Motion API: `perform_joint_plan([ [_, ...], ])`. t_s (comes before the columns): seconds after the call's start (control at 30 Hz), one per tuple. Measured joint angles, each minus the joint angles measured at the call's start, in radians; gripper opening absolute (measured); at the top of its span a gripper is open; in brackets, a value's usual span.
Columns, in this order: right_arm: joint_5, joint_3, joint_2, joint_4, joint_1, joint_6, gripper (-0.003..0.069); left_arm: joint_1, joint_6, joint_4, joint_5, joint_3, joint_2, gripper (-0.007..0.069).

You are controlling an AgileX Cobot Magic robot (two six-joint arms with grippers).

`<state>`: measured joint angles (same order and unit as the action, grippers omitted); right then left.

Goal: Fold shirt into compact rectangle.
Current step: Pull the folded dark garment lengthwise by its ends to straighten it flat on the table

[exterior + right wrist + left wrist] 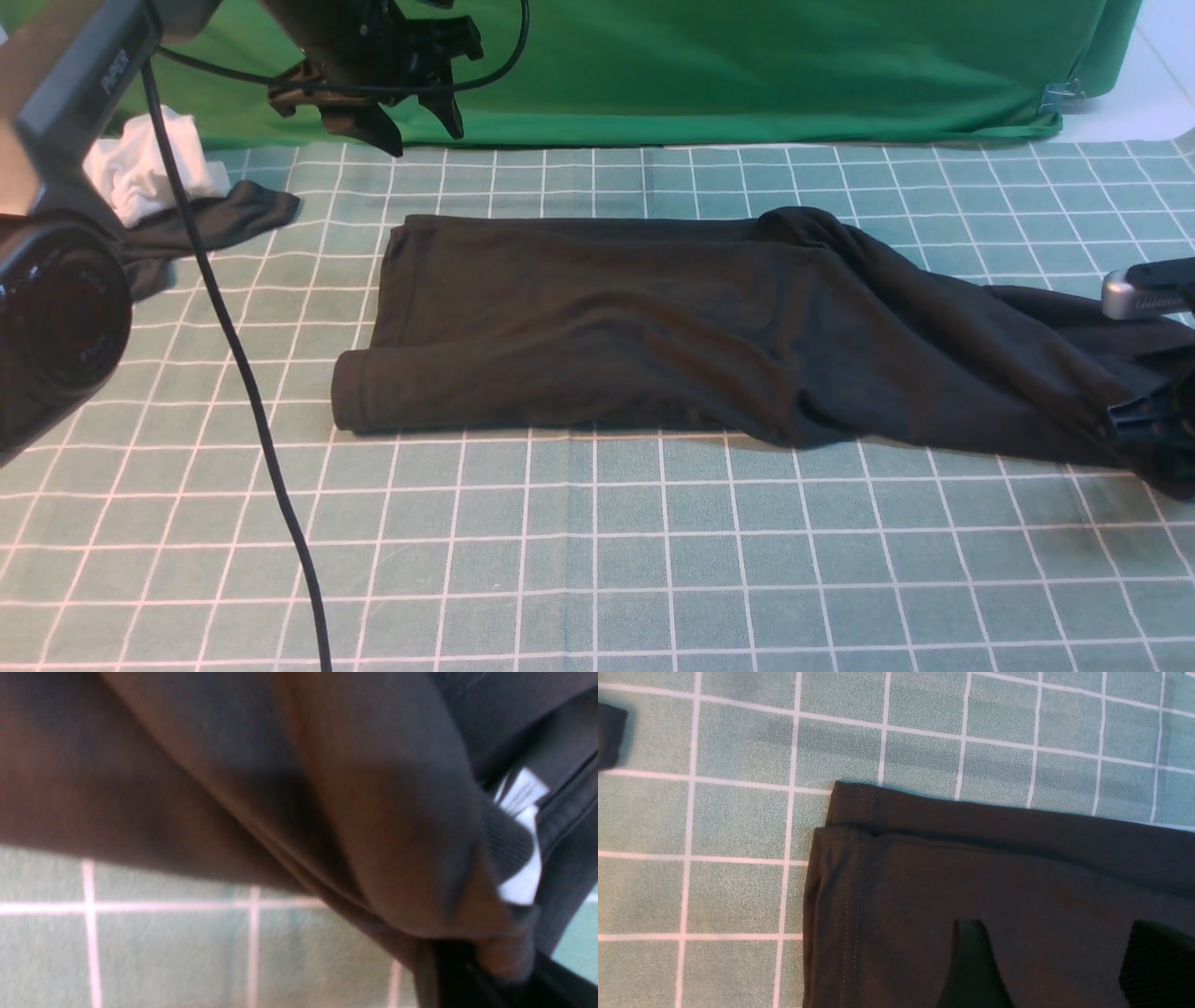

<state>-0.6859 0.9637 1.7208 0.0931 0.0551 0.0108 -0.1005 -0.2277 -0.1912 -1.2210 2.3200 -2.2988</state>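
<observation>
Black shirt (653, 327), partly folded, laid across the table (597, 560).
Its bunched right end is pinched by the closed right end effector (1150, 417); the left end effector (423, 135) is held open above the left end.

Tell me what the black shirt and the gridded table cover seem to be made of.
Black shirt: soft knit fabric, probably cotton jersey, matte. It drapes in loose folds, and its hem shows twin rows of stitching.
Gridded table cover: matte green with printed white lines and a fine speckled grain. It could be cloth or a soft mat; hard to tell.
</observation>
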Motion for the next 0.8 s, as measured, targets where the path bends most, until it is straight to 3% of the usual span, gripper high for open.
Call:
perform_joint_plan([
  [0.23,-0.001,0.118,0.0,-0.001,0.127,0.001,0.003,0.0,0.0,0.0,0.0,0.0,-0.007,0.0391],
  [0.47,0.118,0.174,0.043,-0.003,0.177,0.005,0.0045,0.0,0.0,-0.004,0.0,0.0,-0.018,0.0391],
  [0.63,0.193,0.178,0.111,0.061,0.177,-0.019,0.0157,0.0,0.0,-0.014,0.0,0.0,-0.018,0.0391],
  [0.67,0.201,0.184,0.127,0.108,0.177,-0.048,0.0216,0.0,0.0,-0.015,0.0,0.0,-0.018,0.0391],
  [0.8,0.205,0.243,0.147,0.281,0.195,-0.195,0.0323,0.0,0.019,-0.034,0.0,0.0,-0.015,0.0391],
])
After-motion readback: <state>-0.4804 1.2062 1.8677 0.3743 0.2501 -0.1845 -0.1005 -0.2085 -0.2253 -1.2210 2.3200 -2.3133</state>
